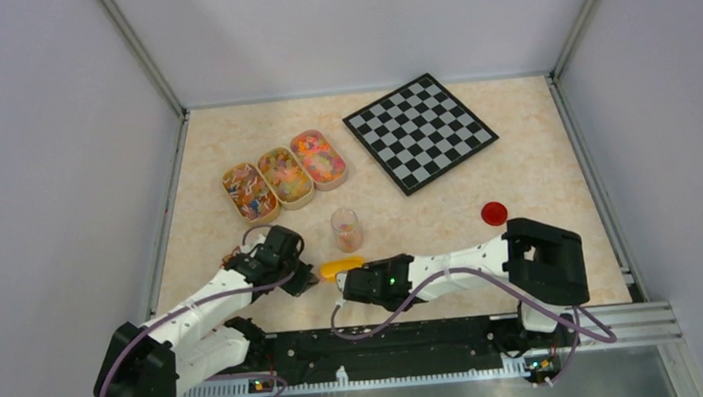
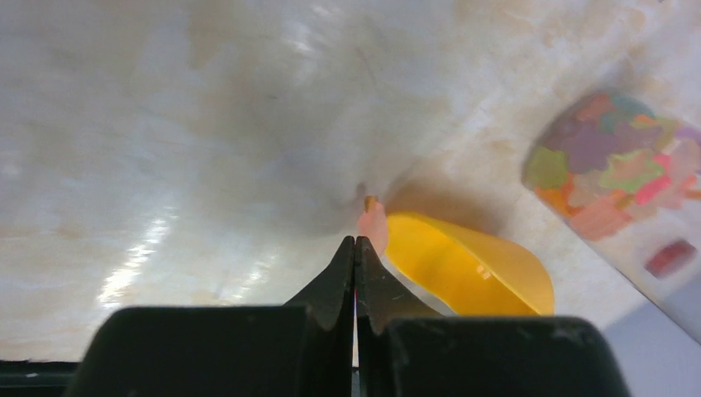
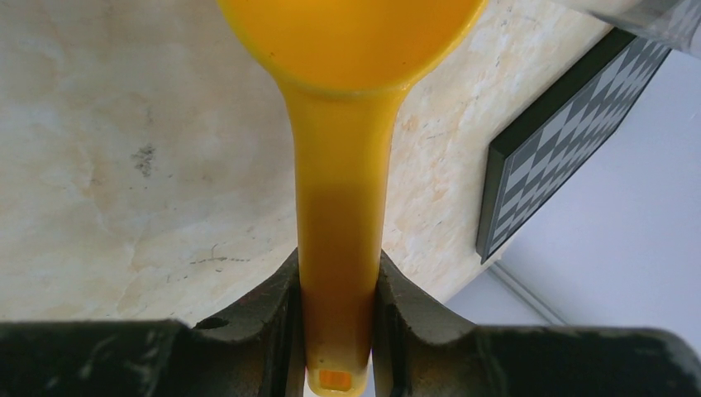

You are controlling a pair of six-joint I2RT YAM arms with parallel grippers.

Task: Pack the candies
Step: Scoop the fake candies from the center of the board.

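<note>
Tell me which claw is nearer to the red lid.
Right. In the top view the right claw, shut on the scoop, is left of the lid; the left claw is farther left, past the scoop.

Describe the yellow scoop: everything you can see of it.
The scoop is one piece of glossy yellow-orange plastic: a rounded bowl and a long flat handle with a small square hole at its end. The right pincer is shut on the handle near that end, bowl pointing away from it. The bowl's visible part looks empty. The shut left pincer sits beside the bowl.
</note>
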